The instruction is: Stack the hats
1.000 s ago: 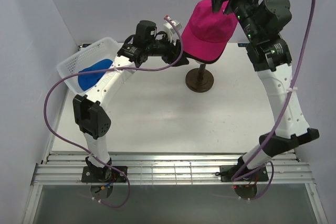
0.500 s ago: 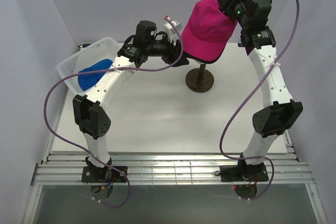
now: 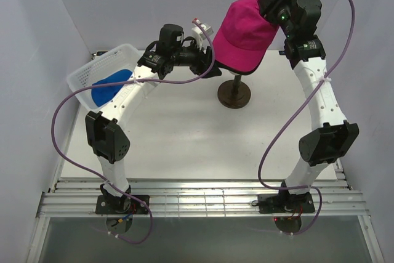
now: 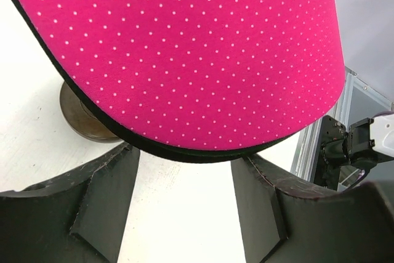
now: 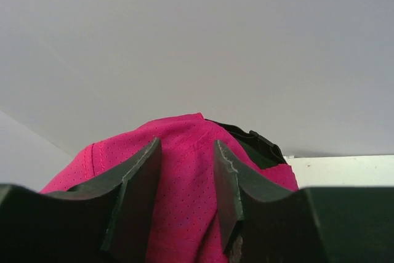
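Shifted slightly since the earlier frame, the right gripper (image 3: 269,4) is being held against the back of the magenta cap (image 3: 246,32), fingers narrowly apart around fabric; whether it is being gripped cannot be told. The left gripper (image 4: 184,158) is being held wide open, empty, beneath the brim (image 4: 184,60). The cap is sitting above the stand (image 3: 234,97).

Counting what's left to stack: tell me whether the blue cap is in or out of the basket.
In. The blue cap lies inside the white mesh basket, its walls rising around it.
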`<state>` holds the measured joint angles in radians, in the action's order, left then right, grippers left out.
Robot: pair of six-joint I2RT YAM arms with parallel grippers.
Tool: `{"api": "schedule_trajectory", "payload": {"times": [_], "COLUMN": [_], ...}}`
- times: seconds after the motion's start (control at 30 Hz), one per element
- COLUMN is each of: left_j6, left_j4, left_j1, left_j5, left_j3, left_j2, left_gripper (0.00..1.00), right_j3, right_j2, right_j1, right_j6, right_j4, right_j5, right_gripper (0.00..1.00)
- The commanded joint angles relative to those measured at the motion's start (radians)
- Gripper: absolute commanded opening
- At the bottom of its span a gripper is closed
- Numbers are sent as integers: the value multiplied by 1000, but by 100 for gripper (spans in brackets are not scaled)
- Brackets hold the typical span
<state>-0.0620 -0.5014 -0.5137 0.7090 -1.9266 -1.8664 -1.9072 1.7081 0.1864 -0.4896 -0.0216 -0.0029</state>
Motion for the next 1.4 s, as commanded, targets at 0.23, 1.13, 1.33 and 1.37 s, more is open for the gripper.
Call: {"api": "schedule_trajectory", "payload": {"times": [0.23,1.13,1.33,1.37], "left_j6": [2,-7,-1,1], "left_j4": [31,27,26,26], "left_j1": [-2,0,0,0], "left_j5": [-8,-16,-29,-32], "left_j3": [-46,-48,-81,-86], "left_j2": [55,59,50,49], "left_gripper": [71,70,70,70], "right_j3": [-274,356,500,499], "right_j2": [4,-360,-419,-423], "right_j1": [-8,249,249,249], "right_j6": [72,761,816,821], "right_j4": [-201,-94,-87,-86], "right_j5": [90,219,227,233], "right_gripper": [56,86,87,87]}}
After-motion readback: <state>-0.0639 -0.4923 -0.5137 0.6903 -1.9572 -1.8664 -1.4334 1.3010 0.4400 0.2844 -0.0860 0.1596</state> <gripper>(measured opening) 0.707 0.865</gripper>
